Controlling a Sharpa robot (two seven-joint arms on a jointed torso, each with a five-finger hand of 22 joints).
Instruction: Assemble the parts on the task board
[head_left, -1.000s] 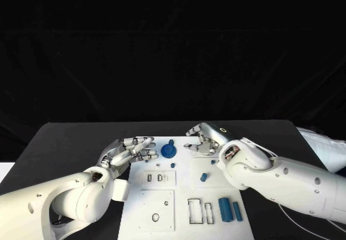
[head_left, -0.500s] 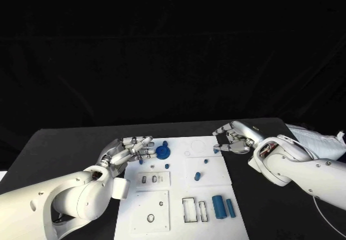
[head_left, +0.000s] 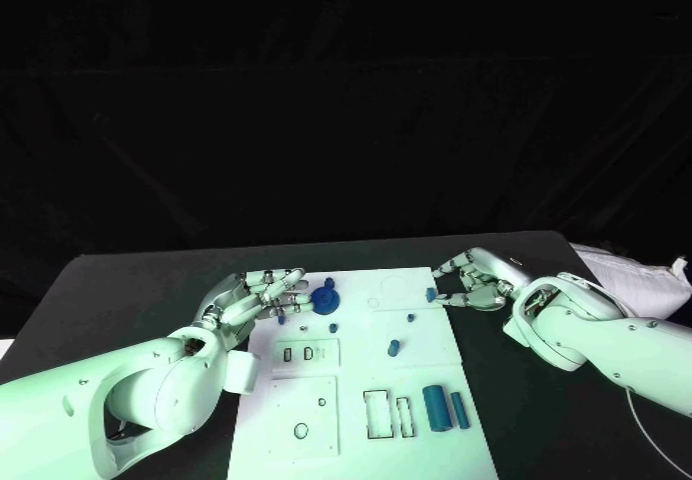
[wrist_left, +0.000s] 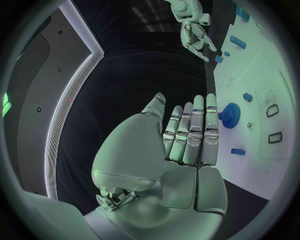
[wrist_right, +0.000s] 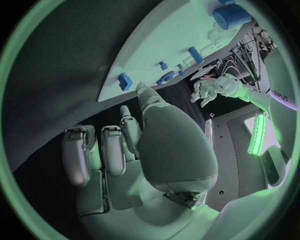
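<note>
Near the frame's centre, the task board (head_left: 368, 375) carries a blue gear (head_left: 326, 297) beside the empty, spread left hand (head_left: 267, 297); right hand (head_left: 473, 280), fingers curled, empty. Approach squarely, pinch the rim.

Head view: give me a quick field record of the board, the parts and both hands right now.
task board: white plate mid-table
gear: blue gear near the board's far left corner
cylinders: two blue cylinders lying side by side, near right part
small piece: blue piece at far right edge
left hand: fingers extended, beside the gear, holding nothing
right hand: off the board's far right edge, fingers curled, close to the small piece; contact unclear
</note>
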